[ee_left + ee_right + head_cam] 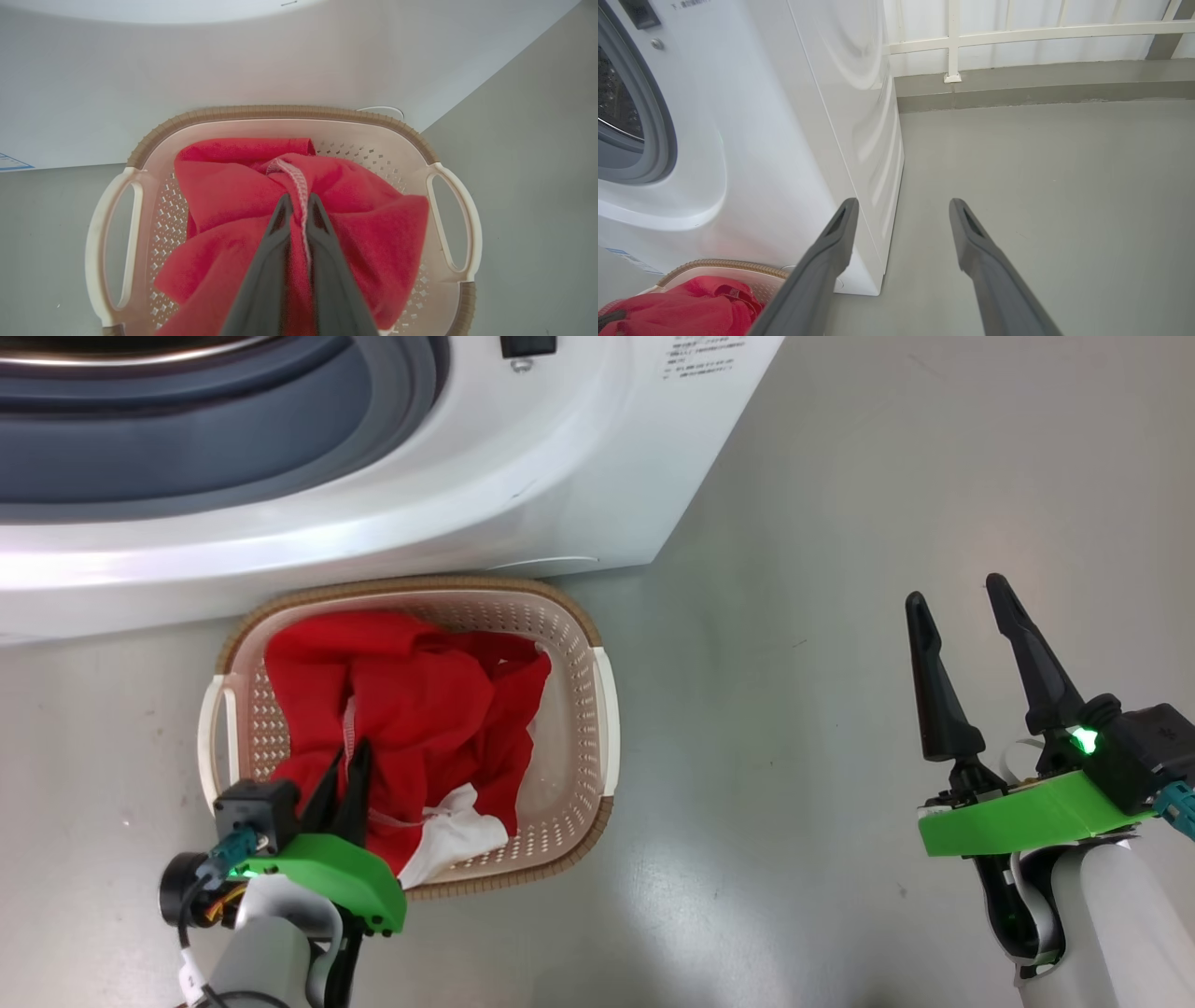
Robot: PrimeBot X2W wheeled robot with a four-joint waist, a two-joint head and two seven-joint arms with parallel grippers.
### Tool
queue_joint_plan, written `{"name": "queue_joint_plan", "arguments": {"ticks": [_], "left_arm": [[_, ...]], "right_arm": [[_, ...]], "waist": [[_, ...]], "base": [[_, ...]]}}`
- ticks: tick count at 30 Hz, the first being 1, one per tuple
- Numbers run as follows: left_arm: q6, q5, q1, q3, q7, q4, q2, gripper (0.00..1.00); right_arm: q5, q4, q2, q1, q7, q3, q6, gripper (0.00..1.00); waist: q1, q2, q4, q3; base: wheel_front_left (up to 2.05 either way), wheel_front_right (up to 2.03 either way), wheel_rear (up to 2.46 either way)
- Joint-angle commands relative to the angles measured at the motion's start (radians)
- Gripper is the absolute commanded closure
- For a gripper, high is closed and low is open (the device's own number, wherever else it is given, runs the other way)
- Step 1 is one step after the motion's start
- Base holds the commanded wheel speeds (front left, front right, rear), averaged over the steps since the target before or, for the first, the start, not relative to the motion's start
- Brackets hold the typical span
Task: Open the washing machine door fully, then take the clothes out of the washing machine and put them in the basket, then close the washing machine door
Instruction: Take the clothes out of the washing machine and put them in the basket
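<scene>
The cream basket stands on the floor right in front of the white washing machine. Red clothes with white parts lie heaped in it. My left gripper is over the basket's near side, shut on a fold of the red clothes with white trim between its fingers. Off to the right, above bare floor, my right gripper is open and holds nothing. The grey rubber ring of the drum opening shows; the washing machine door is out of view.
Grey floor spreads to the right of the machine and basket. A white railing above a low grey kerb lines the far side in the right wrist view.
</scene>
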Motion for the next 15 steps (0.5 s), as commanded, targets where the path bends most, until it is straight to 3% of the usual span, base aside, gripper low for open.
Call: {"name": "queue_joint_plan", "arguments": {"ticks": [1,14,15], "left_arm": [[-0.005,0.007,-0.006,0.020,-0.006,0.009,0.024,1.00],[-0.003,-0.004,-0.057,0.013,-0.006,0.094,0.024,1.00],[-0.003,-0.005,-0.058,0.013,-0.006,0.096,0.024,0.80]], "right_arm": [[-0.013,-0.026,-0.004,-0.005,-0.006,0.018,0.005,0.00],[-0.013,-0.024,-0.008,-0.006,-0.006,0.022,0.005,0.00],[-0.013,-0.023,-0.007,-0.005,-0.006,0.022,0.005,0.00]], "waist": [[0.0000,-0.0001,-0.001,0.004],[0.0000,-0.0001,-0.007,0.012],[0.0000,-0.0001,-0.007,0.010]], "base": [[0.00,0.00,0.00],[0.00,0.00,0.00],[0.00,0.00,0.00]]}}
